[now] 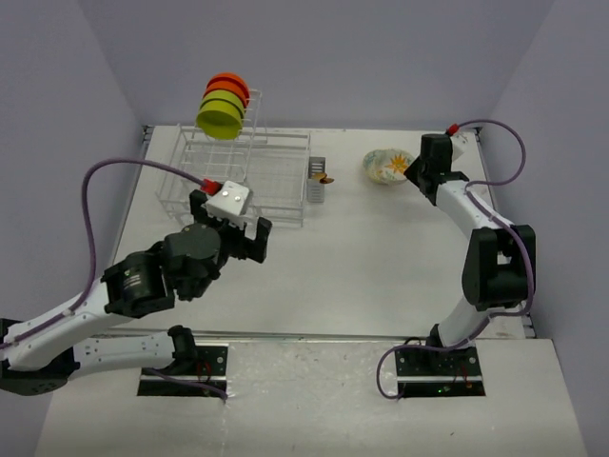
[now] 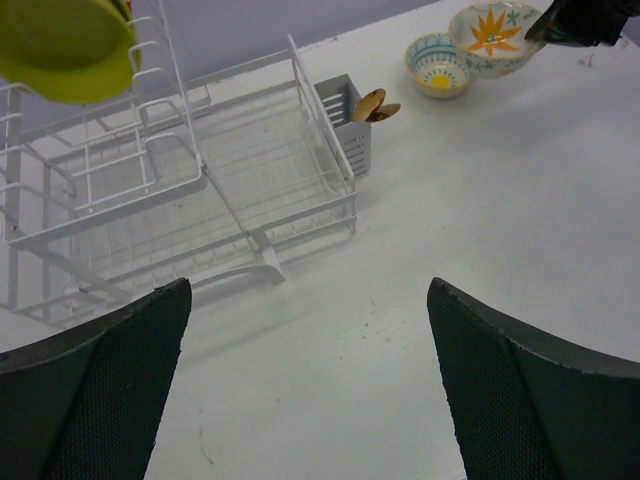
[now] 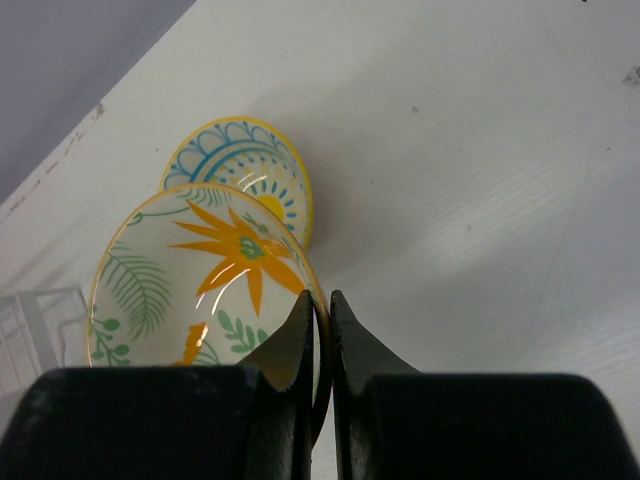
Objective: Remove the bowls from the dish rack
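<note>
Far left, orange and green bowls stand in the dish rack, the left pincer spread wide near it; far right, the right pincer pinches the rim of the flowered bowl.

The dish rack is white wire, its caddy grey. On it stand two lime-green bowls and orange-red bowls. Beyond the caddy, a cream bowl shows an orange flower with green leaves; a second bowl has blue arcs and a yellow centre.

A robot lab's test cell: plain lilac-grey walls box in a flat white table on three sides, with a white-and-black cabled left arm and right arm bolted at its near edge.
</note>
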